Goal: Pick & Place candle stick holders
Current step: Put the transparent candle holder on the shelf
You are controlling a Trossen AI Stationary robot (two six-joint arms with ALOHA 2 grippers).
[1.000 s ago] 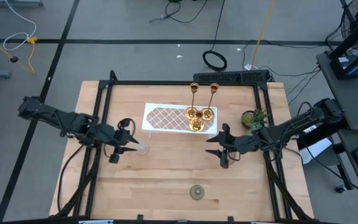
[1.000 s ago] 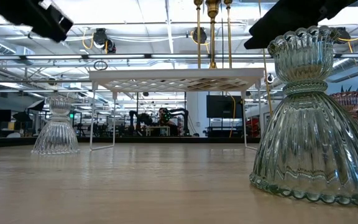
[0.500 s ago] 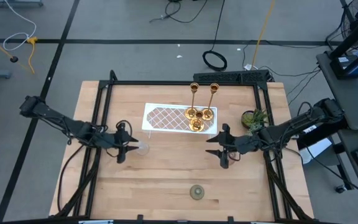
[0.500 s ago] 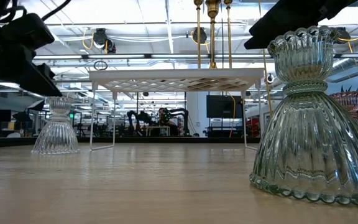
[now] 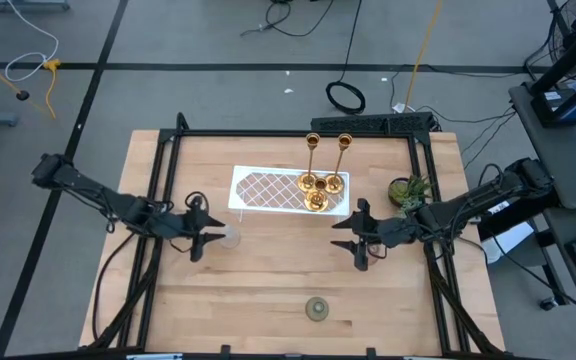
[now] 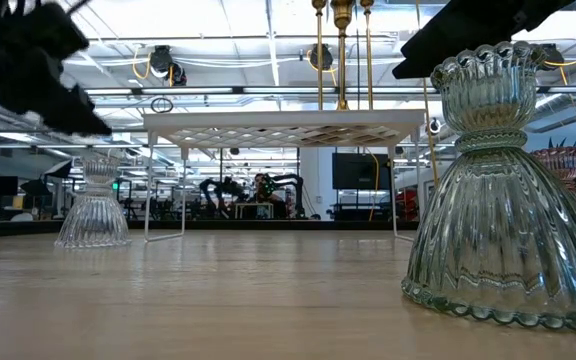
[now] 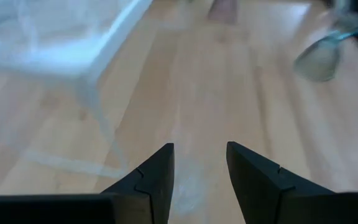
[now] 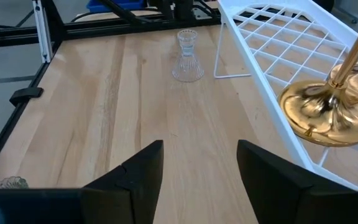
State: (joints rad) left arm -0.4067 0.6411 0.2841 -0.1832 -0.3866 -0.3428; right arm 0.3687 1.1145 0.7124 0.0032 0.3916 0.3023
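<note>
A clear glass holder (image 5: 230, 238) stands on its base on the table, left of centre; it also shows in the low view (image 6: 93, 205) and the right wrist view (image 8: 187, 57). My left gripper (image 5: 213, 238) is open and level just left of it, its fingers (image 7: 157, 171) reaching toward it; I cannot tell if they touch it. A green glass holder (image 5: 316, 308) stands near the front edge, and looms large in the low view (image 6: 503, 200). A pink one (image 6: 568, 160) shows behind it. Gold holders (image 5: 315, 188) stand on the white tray (image 5: 268, 190). My right gripper (image 5: 353, 237) is open and empty right of centre.
The white lattice tray stands on thin wire legs (image 6: 148, 190) at the table's far middle, with two tall slim gold holders (image 5: 328, 145) at its far right corner. A small potted plant (image 5: 408, 190) stands by the right arm. Black frame rails (image 5: 163, 230) run along the table's sides.
My left gripper has come down and gone toward the table's right, up to the clear glass holder, staying open. My right gripper has kept still.
</note>
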